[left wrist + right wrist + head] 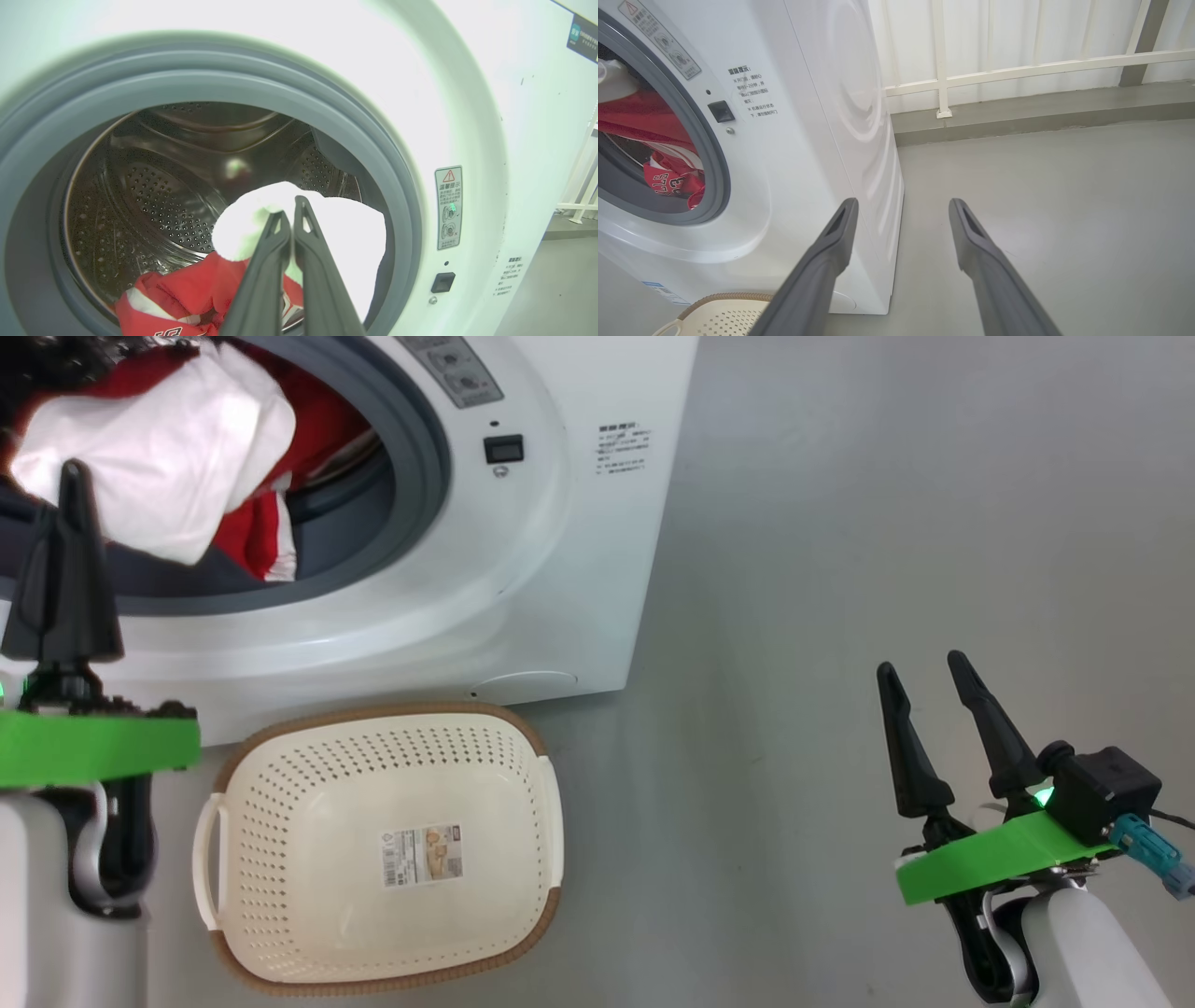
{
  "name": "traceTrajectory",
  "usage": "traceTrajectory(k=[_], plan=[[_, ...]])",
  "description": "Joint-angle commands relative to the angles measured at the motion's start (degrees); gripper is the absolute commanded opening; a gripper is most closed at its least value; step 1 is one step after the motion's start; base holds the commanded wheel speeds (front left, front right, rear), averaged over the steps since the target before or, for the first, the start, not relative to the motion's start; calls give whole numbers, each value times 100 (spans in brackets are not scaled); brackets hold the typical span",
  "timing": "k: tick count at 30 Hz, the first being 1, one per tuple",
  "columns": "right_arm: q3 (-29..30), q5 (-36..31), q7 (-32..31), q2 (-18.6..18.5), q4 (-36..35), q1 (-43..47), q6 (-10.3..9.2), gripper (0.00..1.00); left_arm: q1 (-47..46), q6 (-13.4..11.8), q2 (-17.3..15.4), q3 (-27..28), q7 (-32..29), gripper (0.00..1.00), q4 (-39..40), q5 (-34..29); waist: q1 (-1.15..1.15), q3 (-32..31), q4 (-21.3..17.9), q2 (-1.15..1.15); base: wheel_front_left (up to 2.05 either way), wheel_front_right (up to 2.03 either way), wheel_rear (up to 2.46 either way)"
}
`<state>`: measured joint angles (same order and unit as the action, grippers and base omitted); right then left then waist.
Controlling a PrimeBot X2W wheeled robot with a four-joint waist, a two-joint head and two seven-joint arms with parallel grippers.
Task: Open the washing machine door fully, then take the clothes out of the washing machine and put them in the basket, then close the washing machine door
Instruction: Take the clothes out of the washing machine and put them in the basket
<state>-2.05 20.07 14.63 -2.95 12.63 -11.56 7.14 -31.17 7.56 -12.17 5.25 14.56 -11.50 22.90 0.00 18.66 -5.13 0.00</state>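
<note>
The washing machine (523, 569) stands with its drum mouth uncovered; the door is out of view. A white garment (159, 457) bulges at the grey gasket over red jerseys (252, 537). My left gripper (73, 476) reaches into the mouth. In the left wrist view its fingers (271, 261) are pressed together, with the white garment (345, 242) bunched around their tips. Red jerseys (187, 289) lie below. The cream basket (308, 784) sits empty on the floor before the machine. My right gripper (920, 667) hangs open over bare floor at the right, holding nothing.
Grey floor spreads to the right of the machine. In the right wrist view a white railing (1017, 70) and a low kerb run along the back, behind the machine (808, 140). The basket's rim (724, 298) shows at the bottom left there.
</note>
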Motion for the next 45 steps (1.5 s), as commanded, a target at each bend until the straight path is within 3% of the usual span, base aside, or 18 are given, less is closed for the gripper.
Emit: traceTrajectory(k=[1,14,20,35,45], plan=[[-66,-38,37,7,-119,117,35,100,92,-8,-163,232,43,0,305,-74,0,-81,69,0,0,0,0],[-12,-93,37,7,-135,240,35,100,834,-8,209,641,43,0,1967,-205,0,-223,180,0,0,0,0],[-6,-112,37,7,-165,223,35,100,1011,-8,292,563,43,0,2235,-272,0,-152,222,0,0,0,0],[-51,-72,37,7,-193,26,35,100,1655,-8,622,127,43,0,958,-392,0,239,170,0,0,0,0],[-88,-76,37,7,-255,-187,35,100,1534,-8,503,-312,44,0,-323,-423,0,643,72,0,0,0,0]])
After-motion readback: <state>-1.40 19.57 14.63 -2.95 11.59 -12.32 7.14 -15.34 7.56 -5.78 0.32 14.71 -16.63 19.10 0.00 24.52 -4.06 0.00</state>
